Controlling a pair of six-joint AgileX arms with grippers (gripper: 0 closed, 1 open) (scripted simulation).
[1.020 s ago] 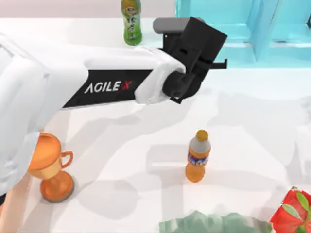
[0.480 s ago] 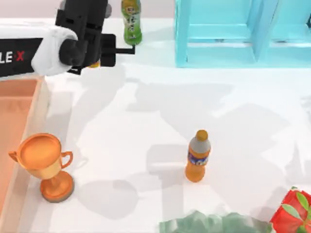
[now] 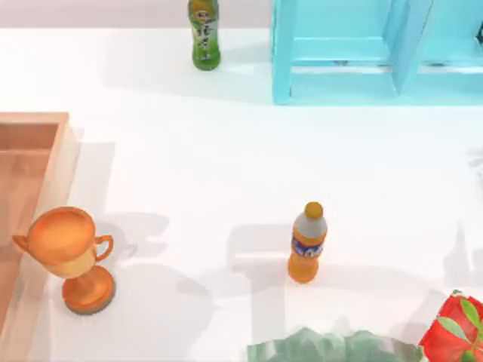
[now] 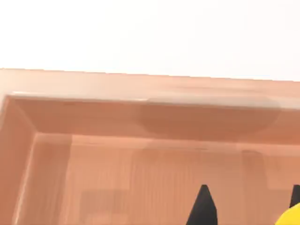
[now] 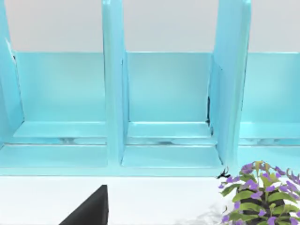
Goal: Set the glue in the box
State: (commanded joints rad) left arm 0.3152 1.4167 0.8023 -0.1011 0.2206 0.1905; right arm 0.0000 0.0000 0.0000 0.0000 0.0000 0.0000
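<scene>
In the left wrist view, my left gripper (image 4: 248, 208) hangs over the reddish-brown inside of the box (image 4: 140, 84), near one of its thick light-brown walls. A yellow bit of the glue (image 4: 289, 218) sits between the black fingertips (image 4: 202, 206), close to one of them, with the gripper open. In the top view the box (image 3: 66, 154) lies at the table's left edge, cut off by the frame. A dark part of my right gripper (image 5: 89, 211) faces the cyan shelf, parked.
A golden trophy (image 3: 72, 253) stands just right of the box wall. An orange soda bottle (image 3: 306, 243) stands mid-table and a green tea bottle (image 3: 204, 34) at the back. A cyan shelf (image 3: 347, 53) fills the back right. Red flowers (image 3: 453, 332) and purple flowers (image 5: 262, 192) are at the right.
My left arm swept from the table's middle to the left and out of the top view, carrying the glue over the box. The bottles and trophy stayed put.
</scene>
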